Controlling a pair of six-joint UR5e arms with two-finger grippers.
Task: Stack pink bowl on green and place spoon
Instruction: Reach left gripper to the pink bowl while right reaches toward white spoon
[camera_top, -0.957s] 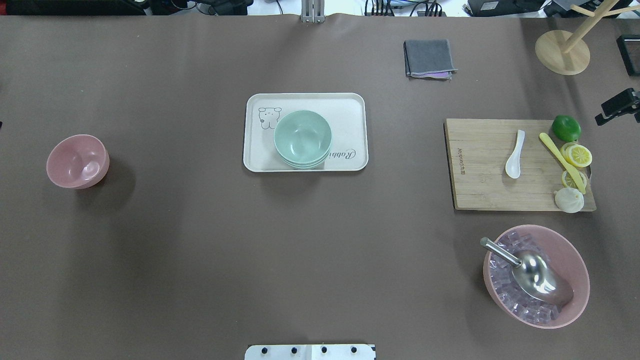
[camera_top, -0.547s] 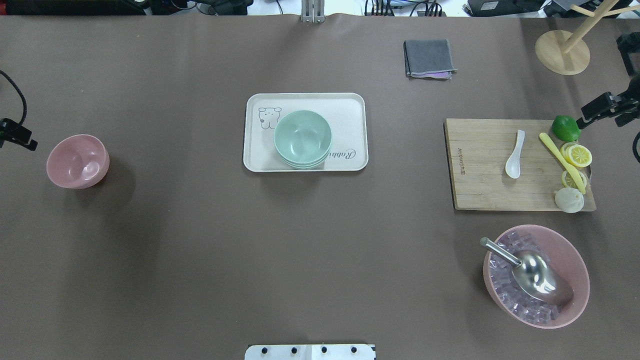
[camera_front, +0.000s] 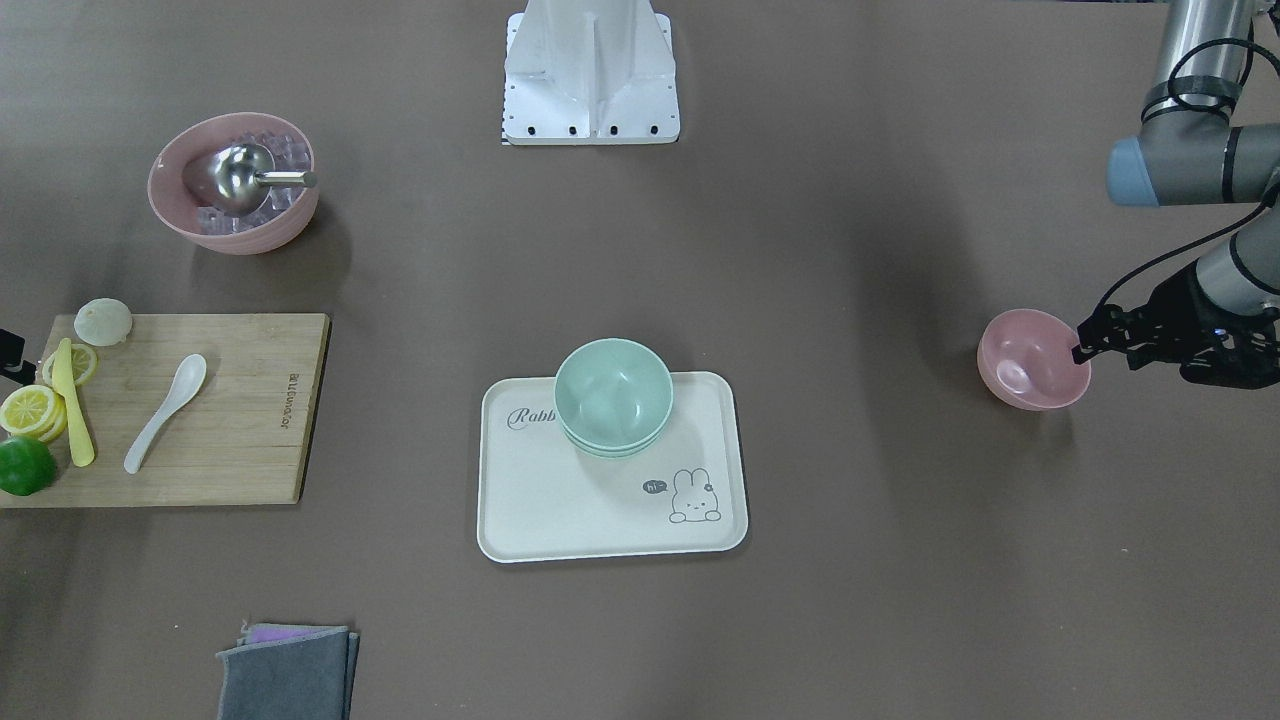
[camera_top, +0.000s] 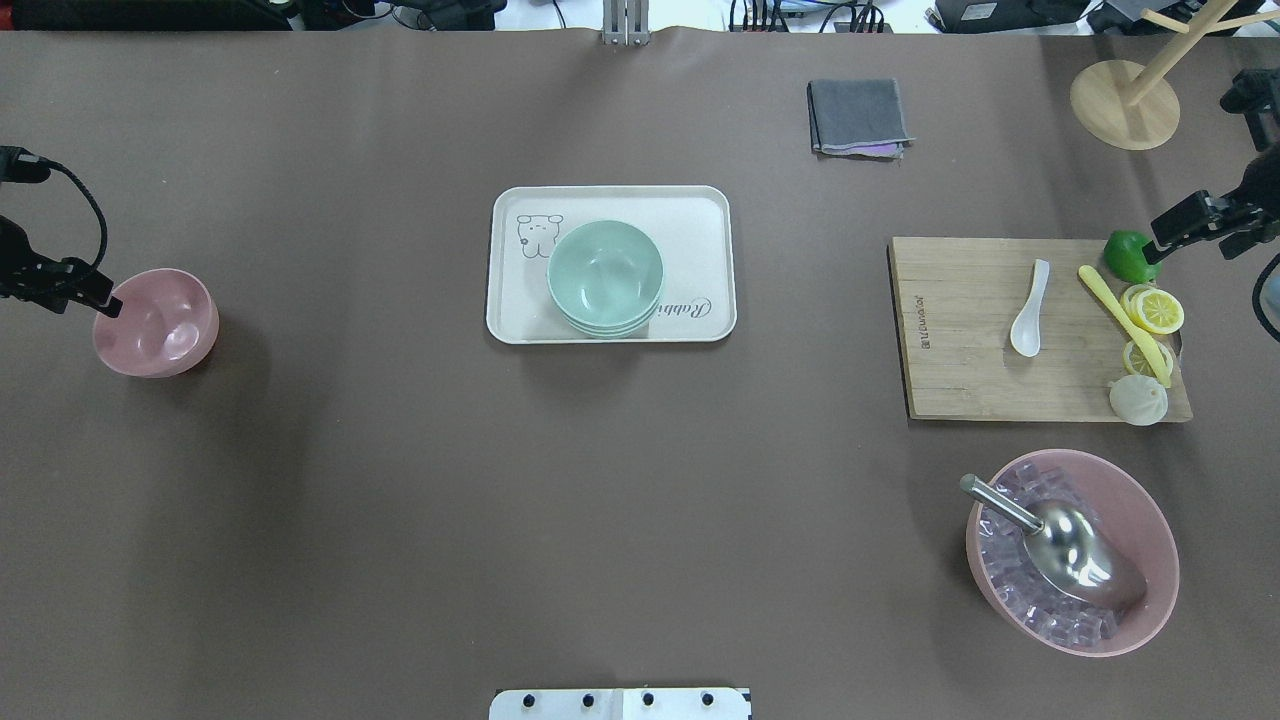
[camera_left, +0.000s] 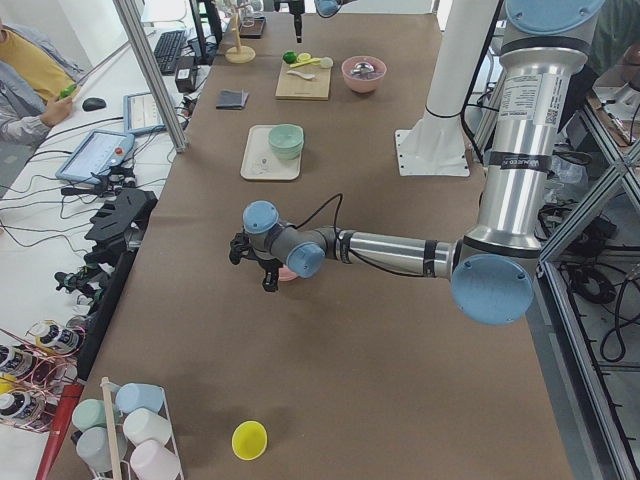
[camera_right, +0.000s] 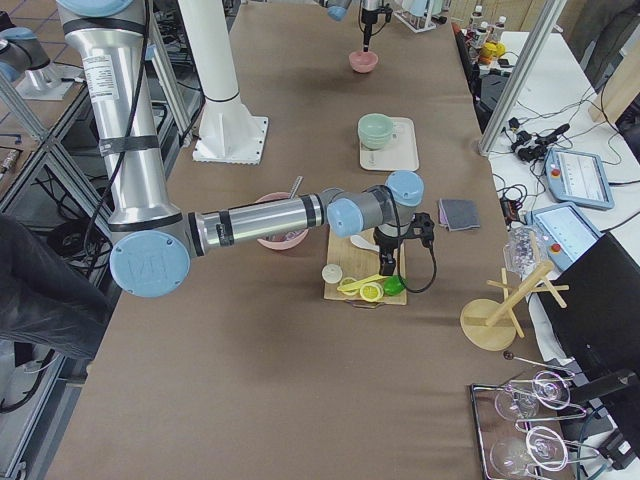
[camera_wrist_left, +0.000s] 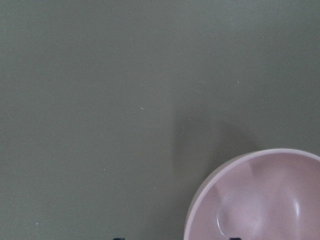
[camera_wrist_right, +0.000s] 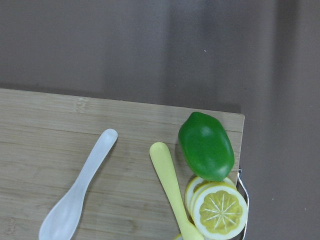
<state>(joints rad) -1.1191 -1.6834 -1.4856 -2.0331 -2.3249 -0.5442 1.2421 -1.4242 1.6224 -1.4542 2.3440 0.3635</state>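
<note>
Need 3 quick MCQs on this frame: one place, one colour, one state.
1. The white spoon lies:
A on the grey cloth
B on the cutting board
C in the ice

2. The bowls stacked on the tray are:
A pink
B yellow
C green

3. The small pink bowl is:
A empty
B full of ice
C overturned

Answers:
1. B, it rests on the wood.
2. C, the stack is mint green.
3. A, it sits upright with its inside bare.
</note>
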